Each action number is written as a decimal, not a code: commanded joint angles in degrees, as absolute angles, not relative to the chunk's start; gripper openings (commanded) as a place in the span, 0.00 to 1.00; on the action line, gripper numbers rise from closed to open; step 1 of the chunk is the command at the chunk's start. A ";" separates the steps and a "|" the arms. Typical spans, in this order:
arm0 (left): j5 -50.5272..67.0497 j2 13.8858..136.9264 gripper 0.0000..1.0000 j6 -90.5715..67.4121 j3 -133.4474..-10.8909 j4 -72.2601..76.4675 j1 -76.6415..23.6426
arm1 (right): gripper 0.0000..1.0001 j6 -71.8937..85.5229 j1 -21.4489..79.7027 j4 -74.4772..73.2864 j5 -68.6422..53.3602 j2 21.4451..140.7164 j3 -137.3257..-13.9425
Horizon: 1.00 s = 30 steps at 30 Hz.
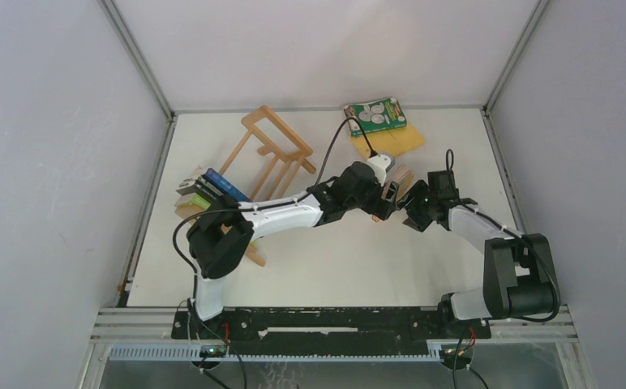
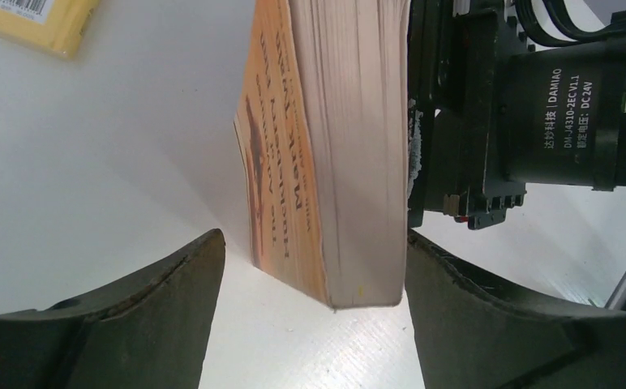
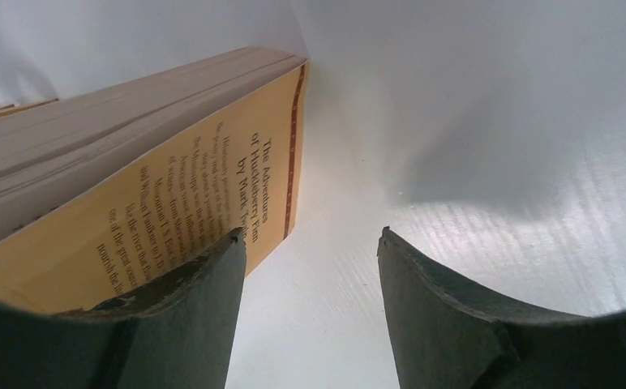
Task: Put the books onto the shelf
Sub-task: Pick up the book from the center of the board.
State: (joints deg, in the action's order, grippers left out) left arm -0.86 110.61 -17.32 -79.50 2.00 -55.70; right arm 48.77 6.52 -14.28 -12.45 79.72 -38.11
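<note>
i'm looking at a white surface point(image 1: 358, 259) boxed in by pale grey walls point(image 1: 50, 121). the orange paperback book point(image 2: 326, 162) stands on end mid-surface, apart from the light-wood slatted shelf point(image 1: 273, 146). my left hand point(image 2: 314, 237) is open around the book. my right hand point(image 3: 310, 235) gapes empty beside it. the cover reads "the adventures of huckleberry finn by mark twain". a black motor housing point(image 2: 569, 101) says "damiao dm-j4310-2ec v1.1".

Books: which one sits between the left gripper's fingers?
The orange Huckleberry Finn paperback, mid-table; the rest sit at the shelf or lie at the far edge.
</note>
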 commanded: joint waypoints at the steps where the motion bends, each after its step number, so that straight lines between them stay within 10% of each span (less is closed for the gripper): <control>1: -6.27 110.90 0.82 -15.60 -84.87 3.21 -55.11 | 0.68 47.46 6.93 -15.10 -11.74 78.21 -40.52; 20: -6.84 113.38 0.40 -19.14 -89.79 3.34 -55.11 | 0.68 45.59 5.33 -19.26 -9.58 71.42 -38.12; 24: -6.12 114.50 0.02 -20.09 -92.57 0.97 -55.26 | 0.68 44.28 5.34 -20.36 -8.68 69.60 -37.88; 30: -10.49 114.16 0.00 -23.10 -97.48 -6.84 -55.22 | 0.68 40.10 6.84 -22.68 -4.99 65.39 -37.95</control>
